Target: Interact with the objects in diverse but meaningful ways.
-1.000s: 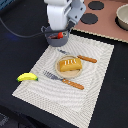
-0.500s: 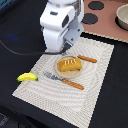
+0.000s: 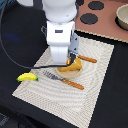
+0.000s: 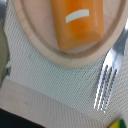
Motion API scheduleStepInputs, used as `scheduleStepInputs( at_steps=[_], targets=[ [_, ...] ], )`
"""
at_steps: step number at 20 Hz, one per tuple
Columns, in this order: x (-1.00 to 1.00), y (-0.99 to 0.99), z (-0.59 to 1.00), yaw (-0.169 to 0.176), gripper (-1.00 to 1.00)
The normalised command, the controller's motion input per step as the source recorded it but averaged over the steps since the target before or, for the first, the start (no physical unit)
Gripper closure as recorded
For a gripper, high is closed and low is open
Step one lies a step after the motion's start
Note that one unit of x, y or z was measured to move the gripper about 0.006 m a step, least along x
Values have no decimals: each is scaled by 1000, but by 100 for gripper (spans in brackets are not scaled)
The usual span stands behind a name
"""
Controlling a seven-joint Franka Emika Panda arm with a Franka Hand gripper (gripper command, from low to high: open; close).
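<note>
Arm (image 3: 60, 30) over bread loaf (image 4: 77, 22) on round plate (image 4: 35, 42). Fork (image 4: 107, 87) beside plate, banana (image 3: 27, 77) at mat edge. Claw state: can't tell, fingers not visible.

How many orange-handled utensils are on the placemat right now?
2. A fork lies on the placemat in front of the plate; another orange handle, its head hidden, sticks out on the exterior view's right of the arm. The arm may hide others.

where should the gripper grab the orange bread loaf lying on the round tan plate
Probably across the middle of the orange ridged bread loaf, coming straight down from above. It lies flat on the round tan plate, with long, fairly straight sides for the fingers to close on; the plate's low rim blocks side approaches.
</note>
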Motion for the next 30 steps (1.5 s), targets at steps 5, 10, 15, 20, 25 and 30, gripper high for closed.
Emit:
scheduleStepInputs(
  at_steps=[5,10,15,20,25,30],
  targets=[
    [807,0,44,14,-100],
    [641,0,-95,0,-100],
    [433,11,-269,24,-100],
    [49,246,-125,98,-100],
    [-65,222,-81,116,-100],
    [-16,119,-44,104,-100]
  ],
)
